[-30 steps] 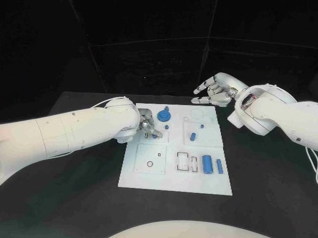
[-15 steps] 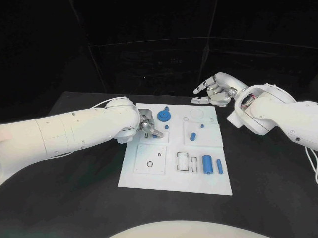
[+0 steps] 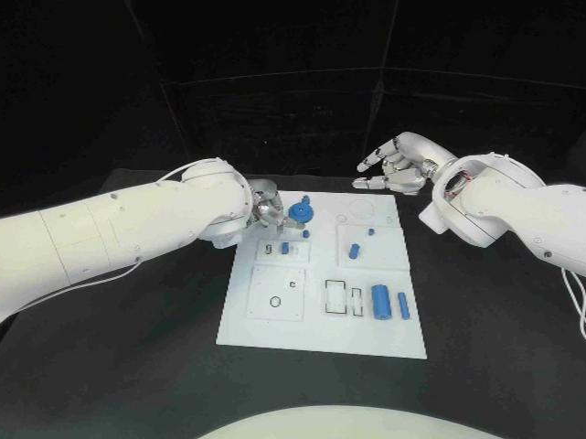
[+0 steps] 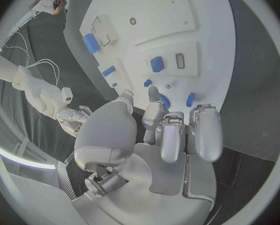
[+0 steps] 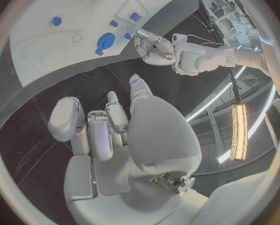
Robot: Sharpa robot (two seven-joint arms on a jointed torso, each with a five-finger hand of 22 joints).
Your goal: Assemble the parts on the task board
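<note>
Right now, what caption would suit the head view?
Left hand reaches the blue parts on the white task board; right hand waits off it.

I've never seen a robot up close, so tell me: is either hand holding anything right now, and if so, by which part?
Neither holds anything that shows. The right hand hangs off the board, fingers curled on nothing. The left hand is by the round blue part, nothing between its fingers.

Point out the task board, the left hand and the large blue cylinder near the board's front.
task board (image 3: 322,338), head view, bare white surface near its front edge.
left hand (image 3: 266,217), head view, middle of the hand at the board's far left corner.
large blue cylinder (image 3: 381,301), head view, middle of its body.
</note>
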